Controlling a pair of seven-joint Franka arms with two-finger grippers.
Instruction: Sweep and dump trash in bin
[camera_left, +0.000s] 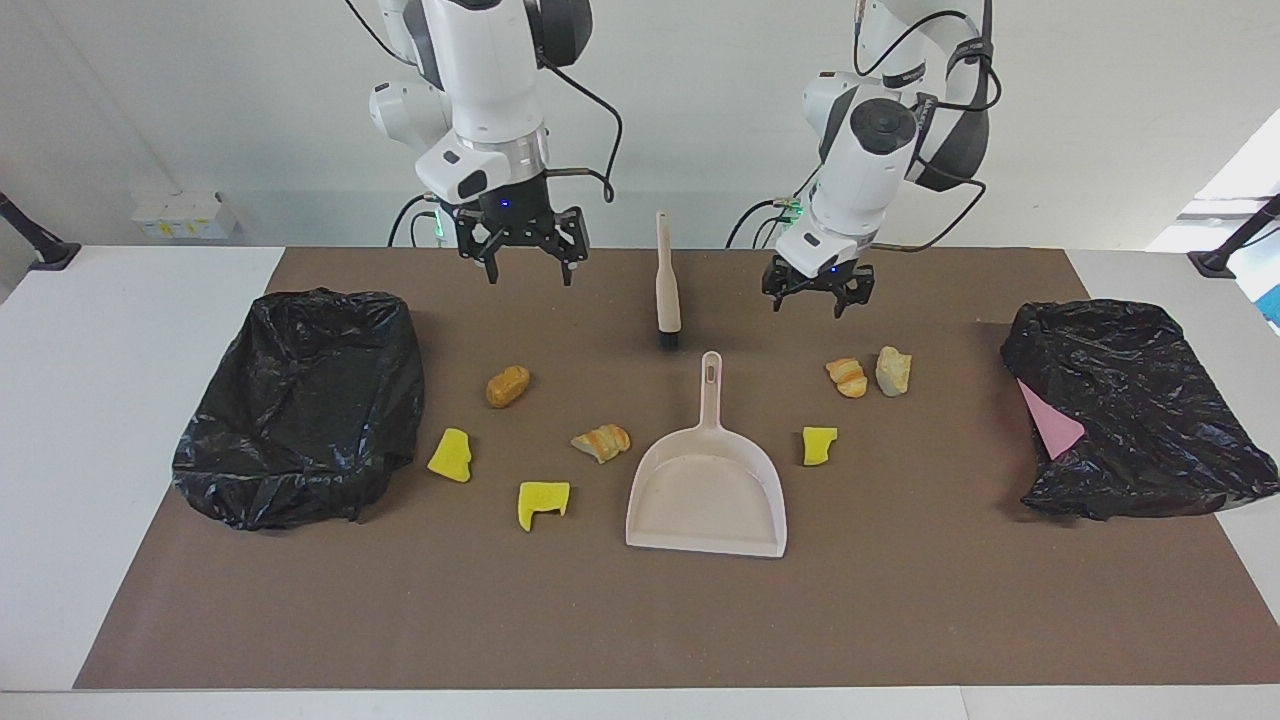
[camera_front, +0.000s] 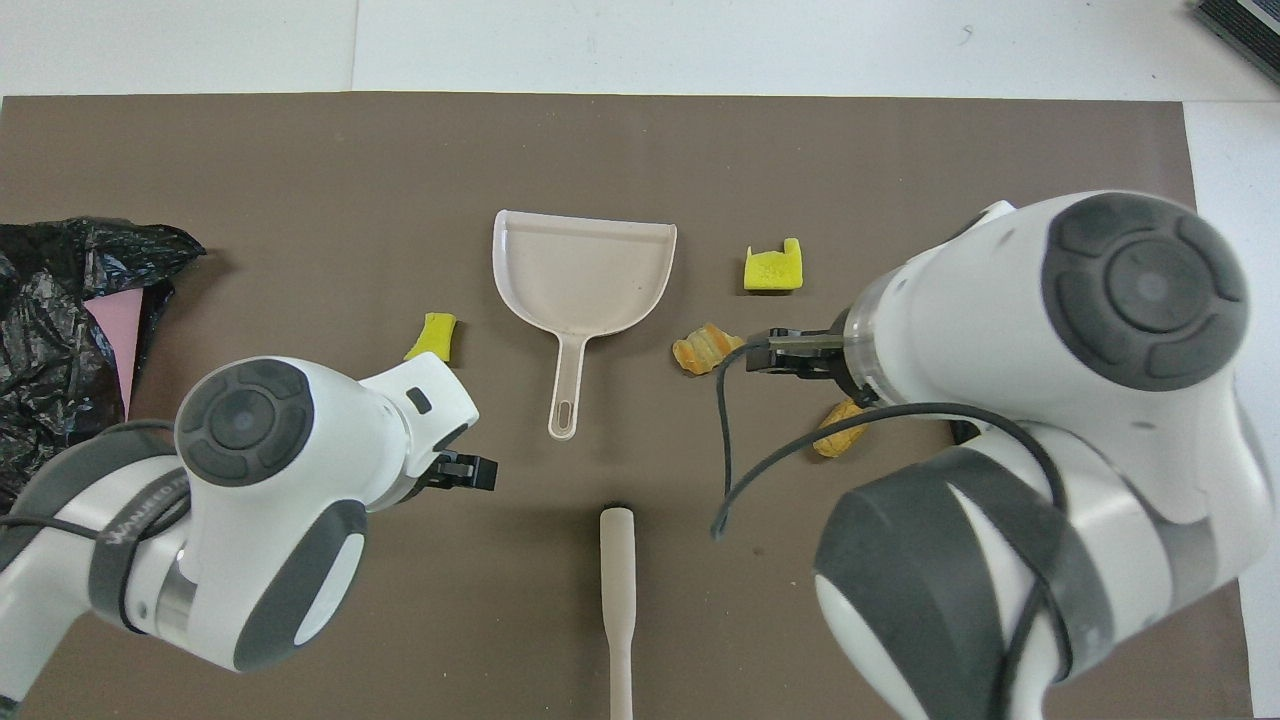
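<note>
Several trash scraps lie on the brown mat: yellow sponge pieces (camera_left: 451, 455) (camera_left: 543, 503) (camera_left: 819, 445) and bread-like chunks (camera_left: 508, 386) (camera_left: 601, 441) (camera_left: 848, 377) (camera_left: 893, 371). A beige dustpan (camera_left: 706, 490) lies among them, its handle toward the robots. A beige brush (camera_left: 667, 290) lies nearer to the robots than the dustpan. My right gripper (camera_left: 530, 262) hangs open and empty over the mat near two chunks. My left gripper (camera_left: 818, 295) hangs open and empty over the mat near two other chunks. The overhead view shows the dustpan (camera_front: 583, 270), the brush (camera_front: 617, 600) and some scraps (camera_front: 772, 268).
A bin lined with a black bag (camera_left: 300, 405) stands at the right arm's end of the table. Another black-bagged bin (camera_left: 1130, 410), with a pink sheet showing, stands at the left arm's end. White table borders the mat (camera_left: 640, 620).
</note>
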